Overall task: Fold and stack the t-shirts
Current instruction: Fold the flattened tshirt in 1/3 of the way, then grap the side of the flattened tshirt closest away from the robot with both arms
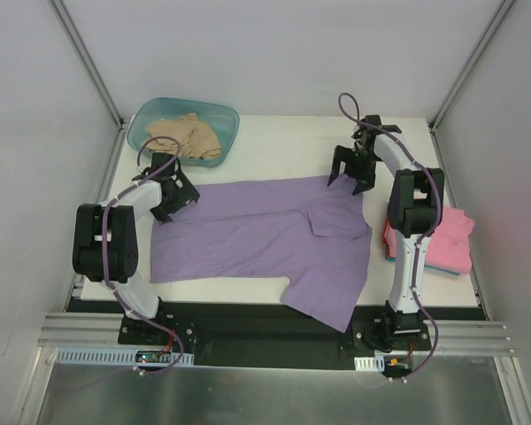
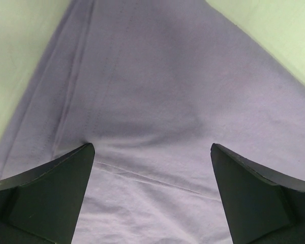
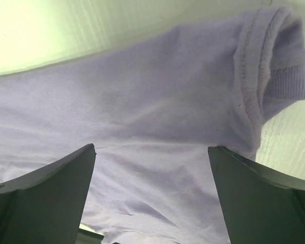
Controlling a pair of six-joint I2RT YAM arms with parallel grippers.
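The lavender purple t-shirt is plain, unpatterned cloth on the white table. At ten o'clock, a teal tub holds the tan t-shirt; at three o'clock the pink t-shirt lies over something light blue. Both arms are white with black joints and black fingers.

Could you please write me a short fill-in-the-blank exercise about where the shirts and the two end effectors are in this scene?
1. The shirt spread flat on the table is ____ in colour.
2. The tan shirt lies inside the teal ____.
3. The folded pink shirt sits at the table's ____ edge.
4. Both the left end effector and the right end effector have their jaws ____ above the lavender shirt.

Missing words: lavender; tub; right; open
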